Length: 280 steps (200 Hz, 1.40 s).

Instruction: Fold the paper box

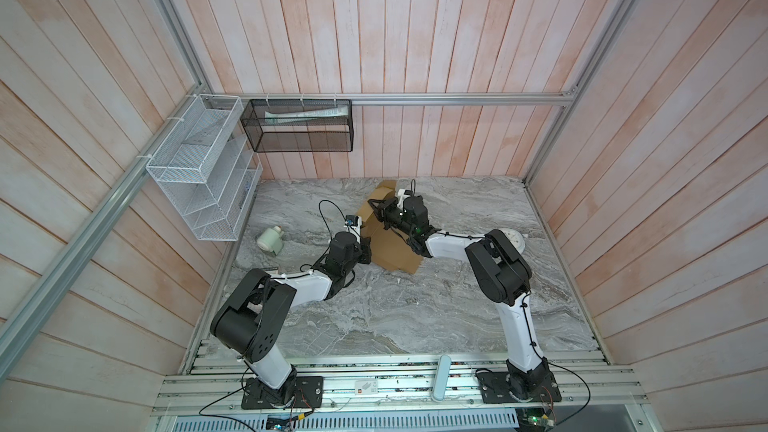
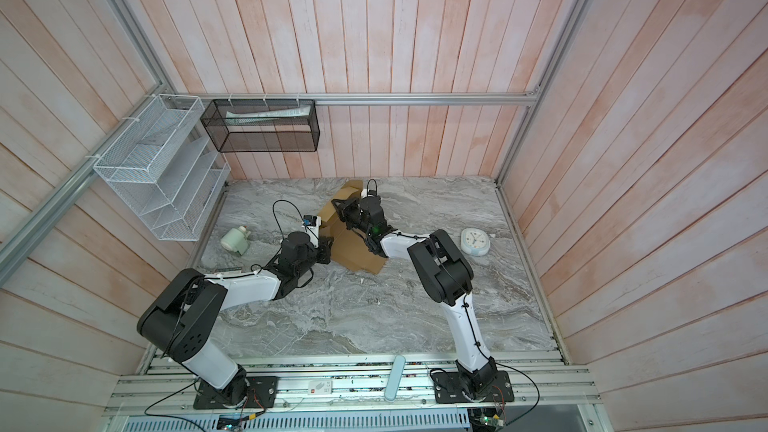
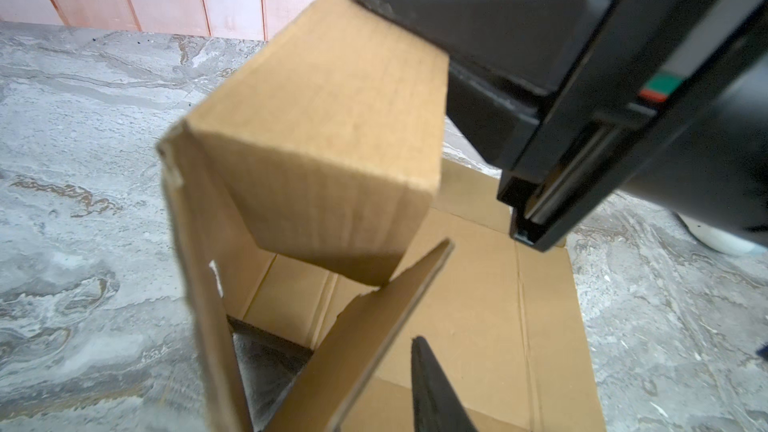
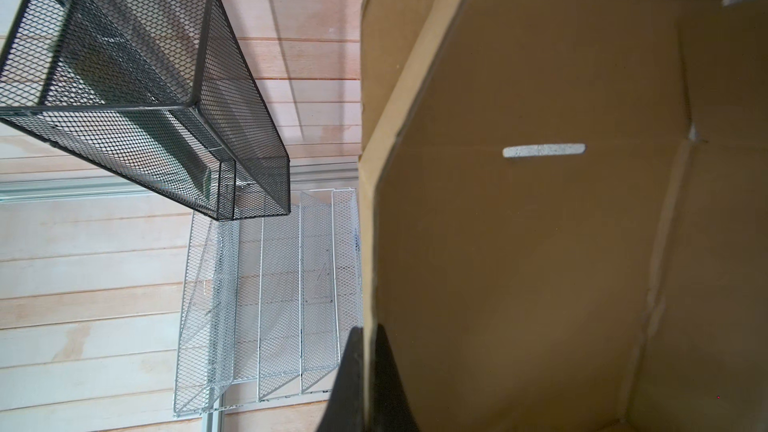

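Paper box [image 1: 395,255], plain brown corrugated cardboard, partly folded with flaps raised: it sits at the far middle of the grey marbled table [image 1: 415,313], between both arms. Right gripper [image 4: 369,340]: jaws pinched on the edge of a raised flap at the box's far left. Left gripper [image 1: 366,248]: at the box's near-left side beside a tilted flap; whether its jaws grip cannot be told.

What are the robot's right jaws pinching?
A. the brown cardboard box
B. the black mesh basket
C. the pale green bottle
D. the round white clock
A: in the right wrist view, the right jaws are shut on an edge of the paper box, and the cardboard runs between them.
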### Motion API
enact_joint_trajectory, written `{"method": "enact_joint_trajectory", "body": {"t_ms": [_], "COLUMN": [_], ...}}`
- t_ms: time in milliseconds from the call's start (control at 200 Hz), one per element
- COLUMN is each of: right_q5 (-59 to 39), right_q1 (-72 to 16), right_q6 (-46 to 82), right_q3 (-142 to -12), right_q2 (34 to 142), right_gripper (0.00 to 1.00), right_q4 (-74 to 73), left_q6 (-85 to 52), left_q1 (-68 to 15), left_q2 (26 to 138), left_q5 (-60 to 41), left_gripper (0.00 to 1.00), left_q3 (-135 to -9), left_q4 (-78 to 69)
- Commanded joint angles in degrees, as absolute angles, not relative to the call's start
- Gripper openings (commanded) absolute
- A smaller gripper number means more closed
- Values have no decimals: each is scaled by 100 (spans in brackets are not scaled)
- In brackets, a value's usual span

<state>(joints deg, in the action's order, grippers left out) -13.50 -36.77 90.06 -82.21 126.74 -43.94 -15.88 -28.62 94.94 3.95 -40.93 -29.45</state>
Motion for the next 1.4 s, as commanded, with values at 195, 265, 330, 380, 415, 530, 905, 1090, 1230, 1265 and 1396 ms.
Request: {"method": "enact_joint_trajectory", "body": {"t_ms": [195, 265, 330, 380, 415, 530, 905, 1090, 1230, 1265, 1396], "right_q5": [-1225, -1089, -1064, -1063, -1051, -973, -686, -686, -664, -647, -598], "right_q1": [-3813, -3848, -3879, -3901, -3919, -3988, -4093, -4131, -4144, -4140, -4131], "right_q6": [9053, 9051, 9057, 9088, 9117, 9158, 9230, 9273, 9264, 9251, 9227], "right_q3": [-8136, -8076, -8115, -8146, -8155, -8172, -7919, -7982, -8059, -8053, -8040], "right_q2": [12648, 12600, 12624, 12657, 12675, 12683, 12612, 12734, 12754, 12738, 12691], "right_gripper": [0, 0, 0, 0, 0, 0, 0, 0, 0, 0, 0], "right_q4": [-3979, -3956, -3972, -3998, -4008, -3976, -3930, -3959, -3916, -3892, -3815], "left_q6": [-1619, -1645, -1668, -1670, -1685, -1723, -1986, -2022, -1974, -1942, -1886], "left_q1": [-2769, -2769, -2769, -2769, -2763, -2751, -2650, -2619, -2619, -2611, -2526], "left_q2": [9393, 9396, 9404, 9409, 9413, 9422, 9510, 9467, 9407, 9374, 9163], "left_q5": [659, 675, 693, 702, 708, 754, 932, 838, 721, 712, 587], "left_gripper": [29, 29, 29, 29, 29, 29, 30, 30, 31, 31, 32], "left_q3": [-4127, -4149, -4180, -4197, -4208, -4228, -4388, -4329, -4279, -4241, -3973], "left_q4": [-3144, -3155, -3172, -3172, -3169, -3186, -3197, -3183, -3099, -3080, -3051]}}
